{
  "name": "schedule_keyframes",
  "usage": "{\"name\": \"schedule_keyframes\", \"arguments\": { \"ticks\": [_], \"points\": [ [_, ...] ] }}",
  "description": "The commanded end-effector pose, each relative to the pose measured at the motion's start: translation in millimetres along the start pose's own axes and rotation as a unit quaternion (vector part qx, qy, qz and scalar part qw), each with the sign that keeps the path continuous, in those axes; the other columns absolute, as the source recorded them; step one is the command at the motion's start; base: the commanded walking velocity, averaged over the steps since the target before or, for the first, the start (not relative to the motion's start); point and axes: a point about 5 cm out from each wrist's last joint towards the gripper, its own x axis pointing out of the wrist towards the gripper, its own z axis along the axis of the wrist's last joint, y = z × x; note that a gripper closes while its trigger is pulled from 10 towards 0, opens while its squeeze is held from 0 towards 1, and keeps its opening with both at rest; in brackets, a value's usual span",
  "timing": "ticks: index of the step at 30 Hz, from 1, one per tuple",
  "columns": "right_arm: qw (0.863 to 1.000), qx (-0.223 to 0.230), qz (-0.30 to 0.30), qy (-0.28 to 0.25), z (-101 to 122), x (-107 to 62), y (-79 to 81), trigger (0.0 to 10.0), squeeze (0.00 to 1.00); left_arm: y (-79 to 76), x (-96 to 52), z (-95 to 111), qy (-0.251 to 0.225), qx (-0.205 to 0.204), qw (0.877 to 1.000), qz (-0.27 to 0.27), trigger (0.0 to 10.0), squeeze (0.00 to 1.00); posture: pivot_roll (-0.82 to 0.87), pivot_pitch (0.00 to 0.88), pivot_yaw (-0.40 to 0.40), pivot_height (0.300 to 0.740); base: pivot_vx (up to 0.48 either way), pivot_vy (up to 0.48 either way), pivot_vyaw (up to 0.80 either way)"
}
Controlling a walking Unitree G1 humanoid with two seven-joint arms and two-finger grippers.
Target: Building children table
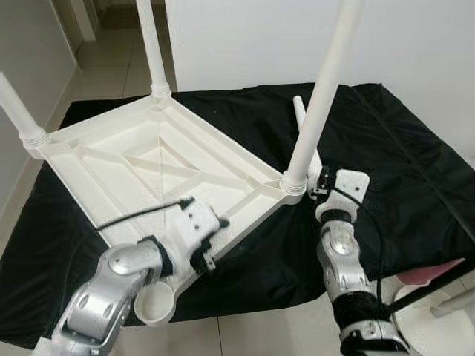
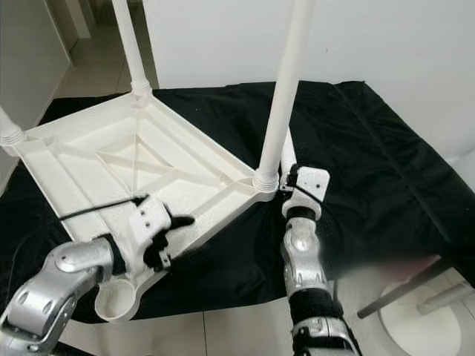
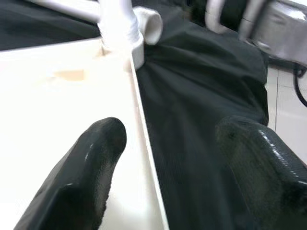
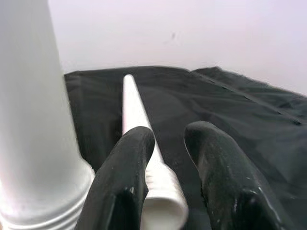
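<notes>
By tabletop [image 1: 148,159] edge — L claw [image 3: 163,158] spread, R claw [image 4: 165,191] straddling leg [image 4: 144,143].

Head eyes look down on the upturned table [image 1: 148,159] — wrist cameras close in.

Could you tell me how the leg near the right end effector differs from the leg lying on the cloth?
The fitted leg stands upright, seated in the upturned tabletop's corner socket; the loose leg lies flat on the black cloth, attached to nothing. The right end effector straddles the loose leg, not the fitted one. Both are white, tapered plastic.
</notes>
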Motion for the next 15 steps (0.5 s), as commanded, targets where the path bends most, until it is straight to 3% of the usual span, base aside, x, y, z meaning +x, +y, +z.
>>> {"name": "schedule_keyframes", "arguments": {
  "ticks": [1, 2, 3, 6, 9, 15],
  "points": [
    [1.000, 0.006, 0.009, -0.009, 4, -3.9, 1.3, 10.0, 1.00, 6.6, -0.7, -1, -0.006, -0.006, 0.999, 0.030, 10.0, 0.84, 0.01, 0.028, -0.005, 0.740, 0.000, 0.000, 0.00],
    [1.000, 0.006, 0.009, -0.009, 4, -3.9, 1.3, 10.0, 1.00, 6.6, -0.7, -1, -0.006, -0.006, 0.999, 0.030, 10.0, 0.84, 0.01, 0.028, -0.005, 0.740, 0.000, 0.000, 0.00],
    [1.000, 0.014, 0.025, -0.014, 6, -9.9, 2.5, 10.0, 1.00, 11.3, -1.6, 1, -0.018, -0.010, 0.999, 0.039, 10.0, 1.00, 0.01, 0.028, -0.005, 0.740, 0.000, 0.000, 0.00],
    [0.999, 0.014, 0.039, -0.019, 8, -15.7, 3.4, 10.0, 1.00, 15.0, -2.6, 2, -0.026, -0.027, 0.999, 0.038, 10.0, 1.00, 0.01, 0.028, -0.005, 0.740, 0.000, 0.000, 0.00],
    [0.996, 0.015, 0.080, -0.029, 14, -32.1, 6.0, 10.0, 1.00, 19.5, -5.0, -2, -0.030, -0.036, 0.998, 0.034, 10.0, 1.00, -0.01, 0.011, 0.008, 0.740, 0.000, 0.000, 0.00],
    [0.997, 0.013, 0.071, -0.019, 12, -35.6, 3.7, 10.0, 1.00, 18.3, 2.8, 0, -0.040, -0.039, 0.998, 0.031, 10.0, 1.00, -0.01, 0.000, 0.007, 0.740, 0.000, 0.000, 0.00]
  ]
}}
